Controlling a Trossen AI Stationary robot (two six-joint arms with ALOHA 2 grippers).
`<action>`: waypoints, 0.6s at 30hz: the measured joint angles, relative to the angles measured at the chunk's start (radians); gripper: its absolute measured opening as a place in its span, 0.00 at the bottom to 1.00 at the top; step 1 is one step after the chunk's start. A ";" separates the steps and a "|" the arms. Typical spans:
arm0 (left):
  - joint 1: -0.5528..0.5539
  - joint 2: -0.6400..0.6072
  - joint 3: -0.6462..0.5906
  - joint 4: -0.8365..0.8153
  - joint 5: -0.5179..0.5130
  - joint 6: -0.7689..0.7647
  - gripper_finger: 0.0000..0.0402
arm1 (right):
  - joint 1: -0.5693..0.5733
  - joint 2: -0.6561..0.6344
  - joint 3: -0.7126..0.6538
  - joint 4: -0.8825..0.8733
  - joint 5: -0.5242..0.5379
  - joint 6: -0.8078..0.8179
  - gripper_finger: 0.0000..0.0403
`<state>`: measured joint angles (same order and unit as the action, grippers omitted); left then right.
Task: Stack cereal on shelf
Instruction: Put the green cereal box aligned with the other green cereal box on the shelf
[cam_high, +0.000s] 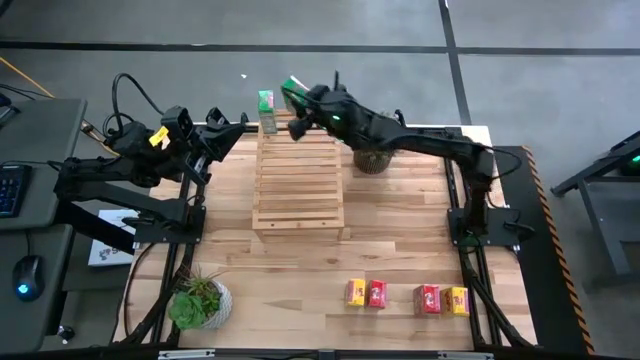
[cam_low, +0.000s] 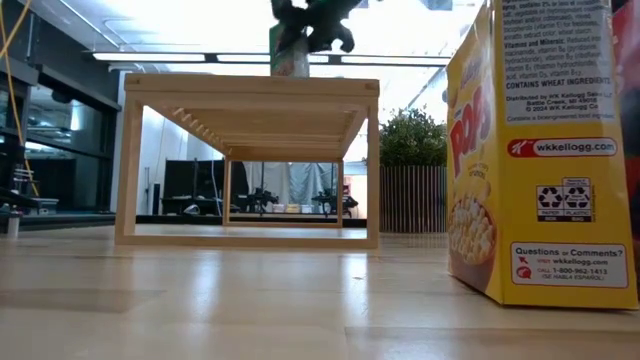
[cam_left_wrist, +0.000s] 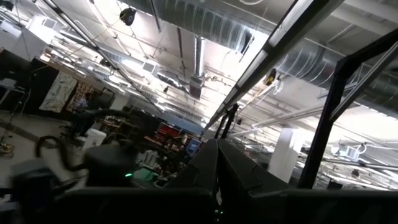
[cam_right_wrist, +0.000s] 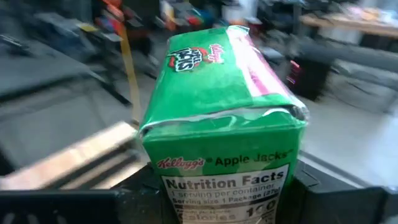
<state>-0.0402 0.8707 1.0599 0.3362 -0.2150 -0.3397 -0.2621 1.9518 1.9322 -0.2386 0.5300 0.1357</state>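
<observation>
Bright overhead ceiling lights glare; right wrist background motion-blurred.

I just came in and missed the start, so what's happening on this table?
The right gripper holds a green cereal box above the far end of the wooden shelf, where another green box already stands. Two red and two yellow boxes wait along the table's near edge. The left gripper is shut and idle beside the shelf.
</observation>
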 joint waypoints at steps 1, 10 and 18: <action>0.000 0.000 0.000 0.006 0.003 0.000 0.00 | -0.004 0.040 0.063 -0.053 0.028 0.020 0.40; 0.000 0.000 0.000 0.008 0.049 0.000 0.00 | -0.026 0.314 0.425 -0.305 0.134 0.238 0.40; 0.000 0.000 0.000 0.007 0.070 0.000 0.00 | -0.027 0.330 0.326 -0.280 0.159 0.460 0.40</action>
<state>-0.0399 0.8703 1.0603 0.3431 -0.1451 -0.3397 -0.2893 2.2816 2.2579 -0.5187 0.6888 0.5960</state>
